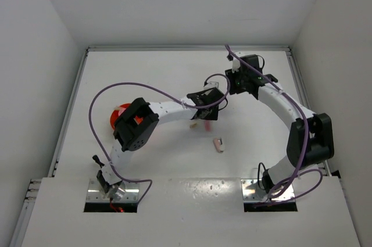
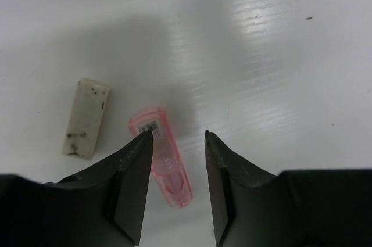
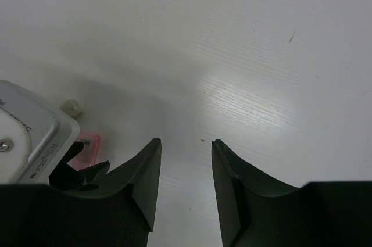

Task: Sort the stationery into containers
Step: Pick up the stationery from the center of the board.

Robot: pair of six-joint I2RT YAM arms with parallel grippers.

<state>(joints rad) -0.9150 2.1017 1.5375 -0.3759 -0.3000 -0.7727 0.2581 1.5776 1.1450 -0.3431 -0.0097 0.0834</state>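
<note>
My left gripper (image 2: 178,135) is open and low over the table, its jaws either side of a pink translucent piece (image 2: 160,154) that lies nearer the left finger. A beige eraser stub (image 2: 85,118) lies just left of it. From above, the left gripper (image 1: 206,118) is at mid-table over the pink piece (image 1: 207,126), with the beige stub (image 1: 192,124) beside it. Another pinkish-beige piece (image 1: 219,144) lies nearer the front. The orange bowl (image 1: 118,113) is at the left, mostly hidden by the left arm. My right gripper (image 3: 186,141) is open and empty above bare table.
The right gripper (image 1: 232,84) hovers just behind and to the right of the left one. The left wrist's white housing (image 3: 29,131) fills the left of the right wrist view, with the pink piece (image 3: 87,144) peeking beside it. White walls enclose the table.
</note>
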